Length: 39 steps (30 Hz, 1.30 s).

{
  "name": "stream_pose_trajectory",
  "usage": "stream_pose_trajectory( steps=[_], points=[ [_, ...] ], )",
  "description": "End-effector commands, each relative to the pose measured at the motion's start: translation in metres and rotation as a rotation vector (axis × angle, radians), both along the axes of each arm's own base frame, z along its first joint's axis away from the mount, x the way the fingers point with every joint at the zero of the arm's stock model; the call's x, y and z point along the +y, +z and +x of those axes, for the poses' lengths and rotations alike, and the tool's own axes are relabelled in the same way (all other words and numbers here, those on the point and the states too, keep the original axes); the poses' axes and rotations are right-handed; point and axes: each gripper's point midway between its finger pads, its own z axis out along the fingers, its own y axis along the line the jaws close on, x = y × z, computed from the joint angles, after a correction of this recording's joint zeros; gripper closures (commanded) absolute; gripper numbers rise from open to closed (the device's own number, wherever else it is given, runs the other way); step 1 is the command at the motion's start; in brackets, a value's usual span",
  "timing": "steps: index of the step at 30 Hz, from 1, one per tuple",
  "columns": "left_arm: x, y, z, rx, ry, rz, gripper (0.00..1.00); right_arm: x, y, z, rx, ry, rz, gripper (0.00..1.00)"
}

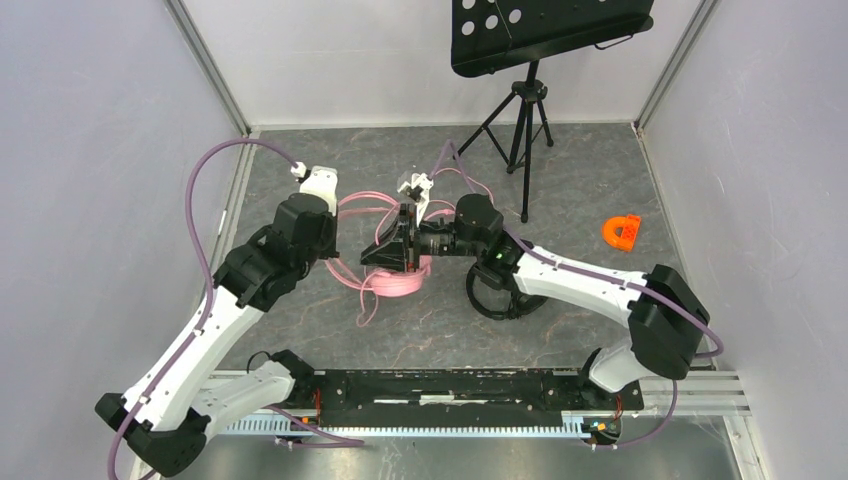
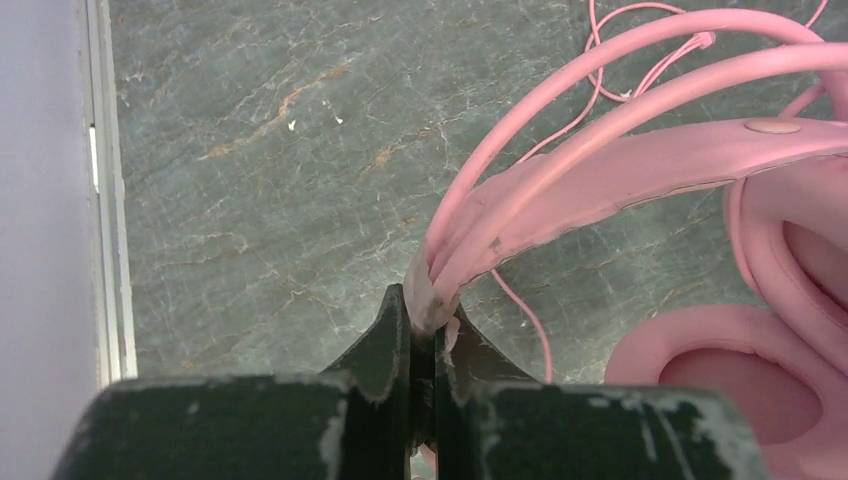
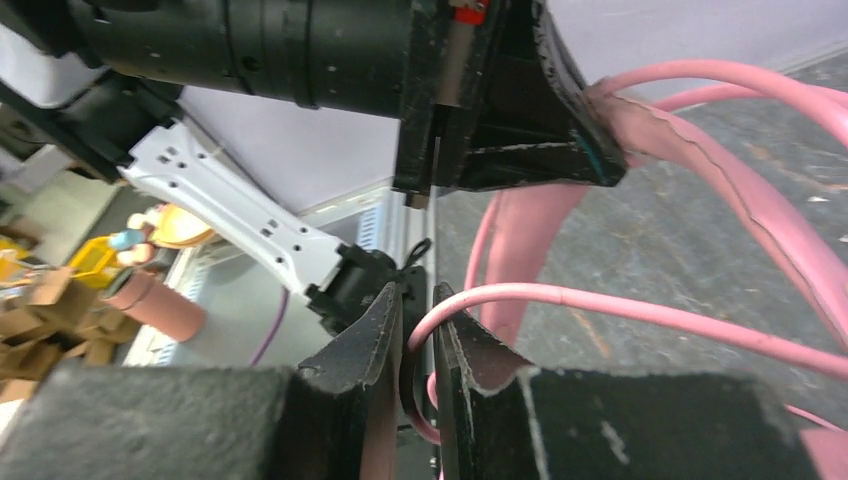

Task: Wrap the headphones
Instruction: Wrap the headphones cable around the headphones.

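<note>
A: Left pincer (image 2: 425, 318)?
B: Clenched on the headband (image 2: 620, 170) of the pink headset (image 1: 395, 282), near the middle. Right pincer (image 3: 418, 315) is open around the pink cable (image 3: 640, 312), a thin loop between the fingers.
A: Where's the headset?
B: Mid-counter (image 1: 580, 180), between the arms, cups low. The black headset (image 1: 497, 297) lies by the right forearm, untouched.
A: Handling?
B: Probably light. The band looks springy with a worn pad; the cable looks limp, maybe slippery. Anchor on the band, not the cups, and wind the cable taut.
</note>
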Motion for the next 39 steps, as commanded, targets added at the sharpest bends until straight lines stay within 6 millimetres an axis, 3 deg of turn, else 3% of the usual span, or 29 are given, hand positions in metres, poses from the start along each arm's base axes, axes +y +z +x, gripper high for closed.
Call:
stream_pose_trajectory(
  steps=[1,6,11,15,20,25,27,32,39],
  points=[
    [-0.005,0.061,0.01,-0.185,0.139,-0.298,0.98,-0.003,0.014,0.013,-0.16,-0.139,-0.044,0.78],
    [-0.006,0.073,0.007,-0.212,0.167,-0.384,0.98,-0.004,0.01,0.015,-0.218,-0.208,-0.08,0.83],
    [0.006,0.074,0.007,-0.215,0.226,-0.355,0.98,-0.016,0.018,0.01,-0.232,-0.228,-0.054,0.87],
    [-0.001,0.081,0.004,-0.221,0.213,-0.431,0.98,-0.025,0.008,0.009,-0.244,-0.249,-0.075,0.82],
    [-0.008,0.098,0.001,-0.247,0.197,-0.533,0.98,-0.021,-0.002,0.004,-0.29,-0.2,-0.094,0.76],
    [-0.01,0.112,0.007,-0.264,0.196,-0.536,0.98,-0.019,0.017,-0.002,-0.387,-0.193,-0.02,0.68],
    [-0.006,0.118,0.01,-0.282,0.214,-0.514,0.98,-0.025,0.028,-0.001,-0.406,-0.232,0.016,0.62],
    [0.008,0.133,0.02,-0.349,0.265,-0.437,0.98,-0.047,0.048,0.002,-0.413,-0.334,0.092,0.6],
    [0.004,0.155,0.023,-0.376,0.251,-0.464,0.98,-0.079,0.033,-0.007,-0.46,-0.396,0.169,0.53]
  ],
)
